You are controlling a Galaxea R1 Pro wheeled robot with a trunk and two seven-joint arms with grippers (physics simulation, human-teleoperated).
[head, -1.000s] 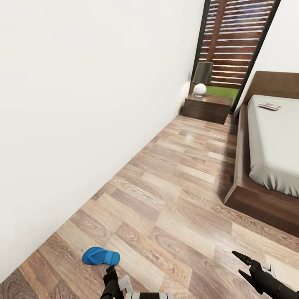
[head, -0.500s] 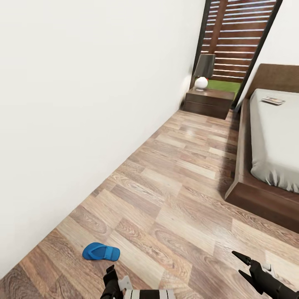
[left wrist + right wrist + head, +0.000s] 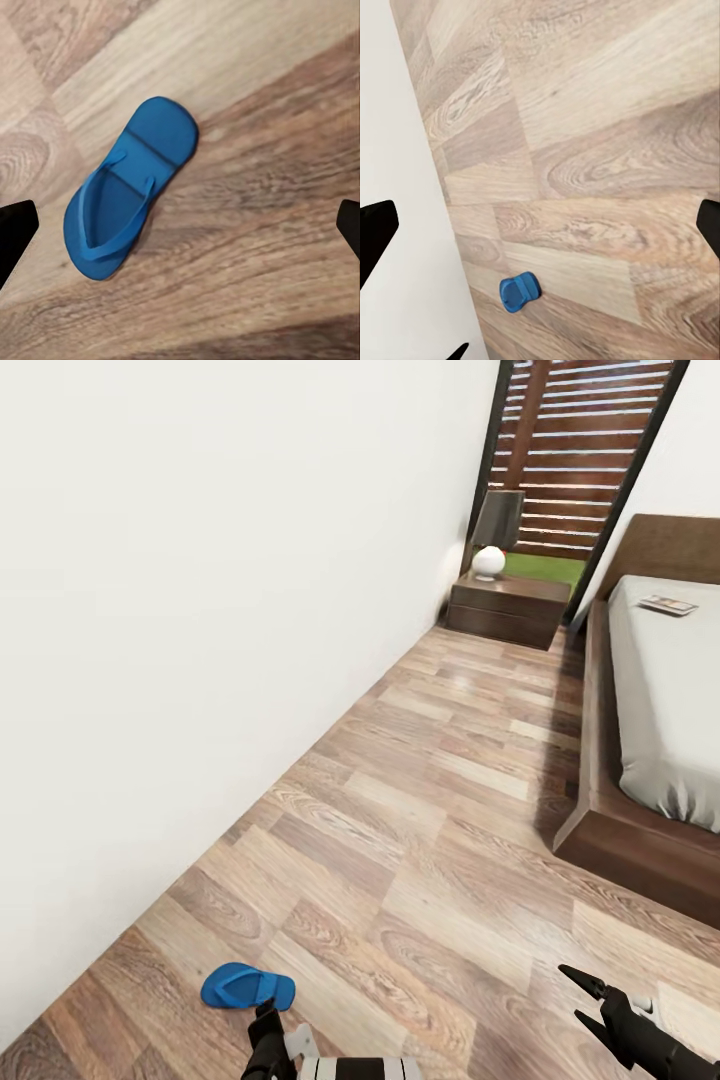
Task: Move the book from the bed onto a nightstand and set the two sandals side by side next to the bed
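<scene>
One blue sandal [image 3: 247,988] lies flat on the wood floor close to the white wall, just in front of my left gripper [image 3: 268,1028]. The left wrist view looks straight down on that sandal [image 3: 127,195], which lies between the wide-apart fingertips [image 3: 15,234] of the open left gripper [image 3: 180,229]. My right gripper [image 3: 580,994] hangs open over bare floor, and its wrist view catches the sandal [image 3: 519,292] small and far off. The book [image 3: 667,604] rests on the bed [image 3: 665,700] near the headboard. A dark nightstand [image 3: 507,610] stands by the far wall.
A white wall [image 3: 200,610] runs along the left. A lamp [image 3: 495,530] with a round white base sits on the nightstand. Behind it is a slatted wooden screen [image 3: 570,450]. A wide strip of floor [image 3: 430,790] lies between wall and bed.
The whole picture has shifted a little, so the camera has moved; the bed now sits further right in view. Both grippers keep their places in view, while the sandal is now closer to my left gripper.
</scene>
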